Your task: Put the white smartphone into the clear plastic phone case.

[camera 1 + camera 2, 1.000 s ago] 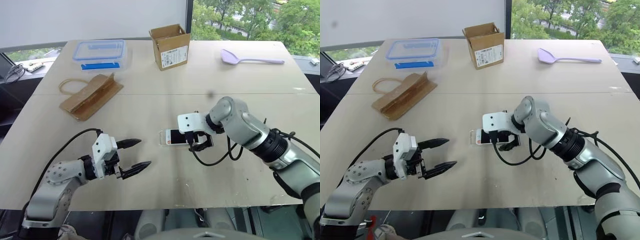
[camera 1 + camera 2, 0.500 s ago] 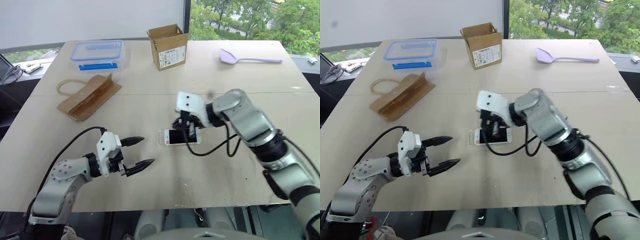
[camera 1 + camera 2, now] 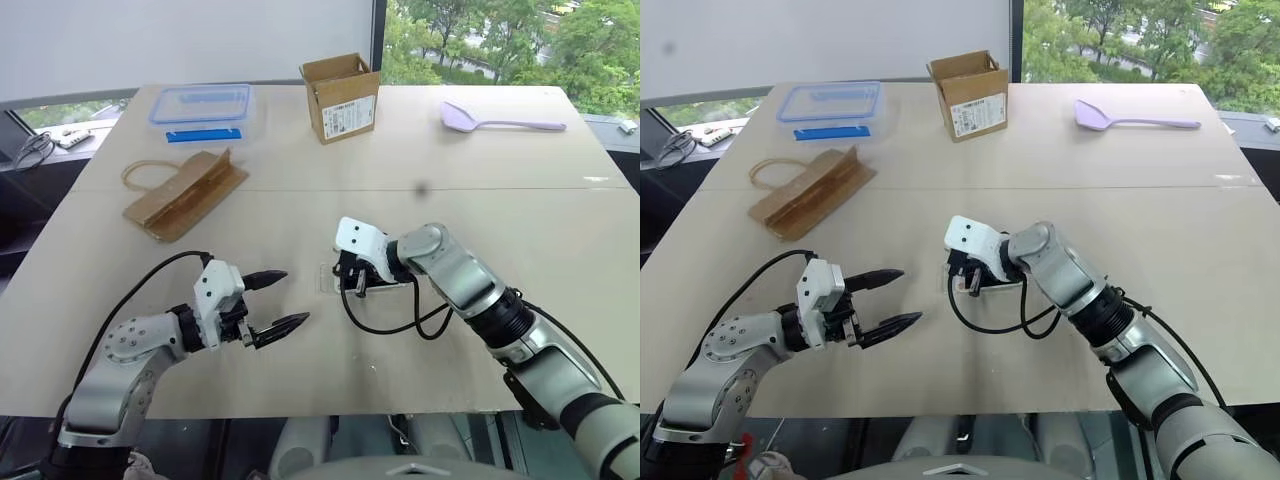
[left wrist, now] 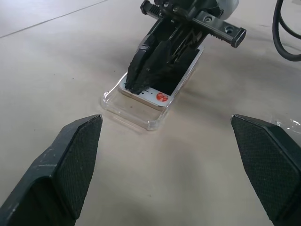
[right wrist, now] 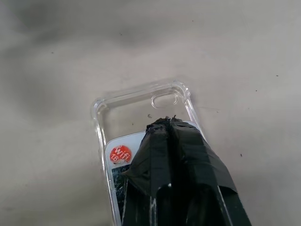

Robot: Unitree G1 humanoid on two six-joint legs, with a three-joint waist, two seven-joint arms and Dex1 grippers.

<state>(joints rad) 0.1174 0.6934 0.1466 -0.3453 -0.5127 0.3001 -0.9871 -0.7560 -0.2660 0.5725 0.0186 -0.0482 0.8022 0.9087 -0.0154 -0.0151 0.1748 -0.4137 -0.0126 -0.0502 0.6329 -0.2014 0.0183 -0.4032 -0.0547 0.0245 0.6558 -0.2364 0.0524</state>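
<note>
Right end effector (image 5: pixel 168 123) had closed its fingers and dropped onto the phone (image 4: pixel 162 89), pressing it into the case (image 4: pixel 136 113) at worktop (image 3: pixel 300 200) centre; camera end not yet seated. Left end effector (image 3: pixel 278 302), at 9 o'clock, gaped wide.

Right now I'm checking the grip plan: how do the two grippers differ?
The left gripper is open and hangs over bare table, holding nothing; the right gripper is shut, its tip pressed on the phone lying in the clear case. Both have black fingers.
</note>
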